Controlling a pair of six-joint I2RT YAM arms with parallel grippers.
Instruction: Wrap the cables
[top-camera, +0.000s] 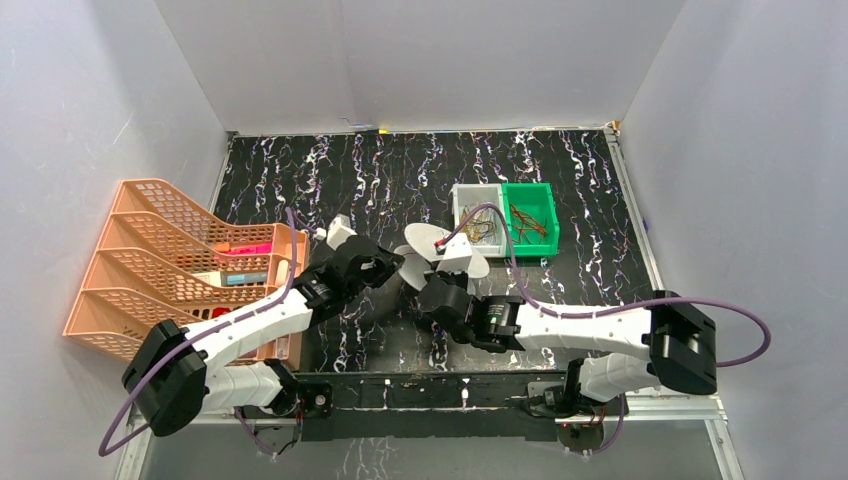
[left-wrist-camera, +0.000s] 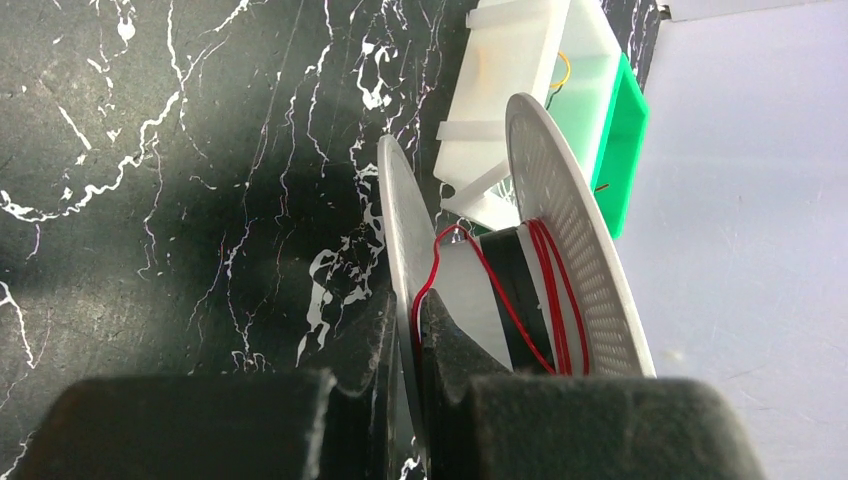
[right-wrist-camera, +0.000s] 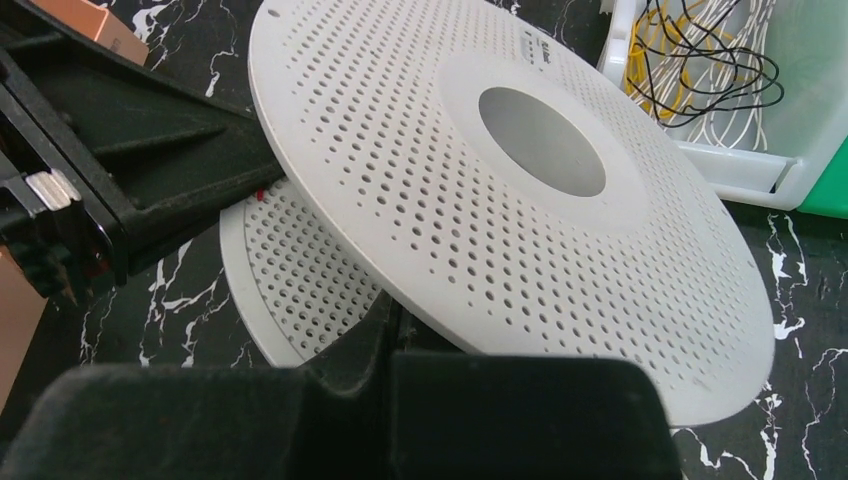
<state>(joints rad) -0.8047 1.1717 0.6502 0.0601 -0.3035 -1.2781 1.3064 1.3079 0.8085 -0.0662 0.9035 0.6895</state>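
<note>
Left tool (left-wrist-camera: 407, 312) clamps spool (left-wrist-camera: 572, 225) flange; few cables (left-wrist-camera: 553, 300) turns beyond it, one loop slack. Right tool (right-wrist-camera: 390, 322) closed. Winding looks early.

**One high view, two close ones, all meeting at the spool**

The top external camera sits high above the near edge of the counter (top-camera: 400, 170). It looks down and forward over the whole surface, with the spool (top-camera: 440, 250) at mid-frame.

The left wrist camera looks along the left hand (left-wrist-camera: 408, 312) from very close. It sees the spool edge-on at centre, with the white bin (left-wrist-camera: 500, 90) and green bin (left-wrist-camera: 625, 150) at upper right.

The right wrist camera, just behind the right hand (right-wrist-camera: 390, 315), faces the spool's flat perforated face, which fills most of the frame. The white bin shows at upper right and the left hand at the left edge.
</note>
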